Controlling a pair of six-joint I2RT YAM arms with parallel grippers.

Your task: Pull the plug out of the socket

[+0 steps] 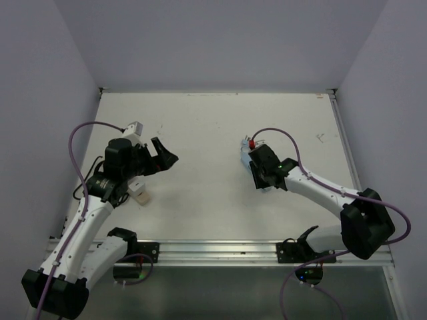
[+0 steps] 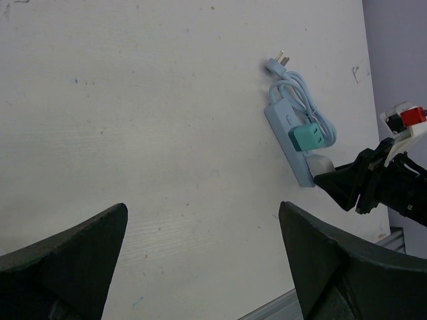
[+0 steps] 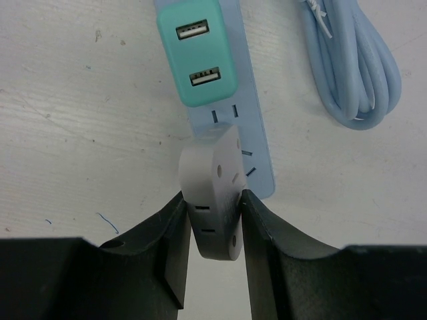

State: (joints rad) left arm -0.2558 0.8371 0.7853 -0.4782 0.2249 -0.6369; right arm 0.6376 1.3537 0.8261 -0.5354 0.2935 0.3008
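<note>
Top external view shows the white counter [image 1: 200, 127]. Left jaws, near its left edge, are spread wide and hold nothing. A blue socket strip [image 3: 257, 143] lies on the right half, away from the edges. Right jaws pinch the small grey plug [image 3: 215, 167] at the strip's end.

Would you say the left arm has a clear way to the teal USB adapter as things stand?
Probably yes: only bare table lies between the open left gripper and the teal USB adapter; the right gripper clamps just the neighbouring grey plug.
</note>
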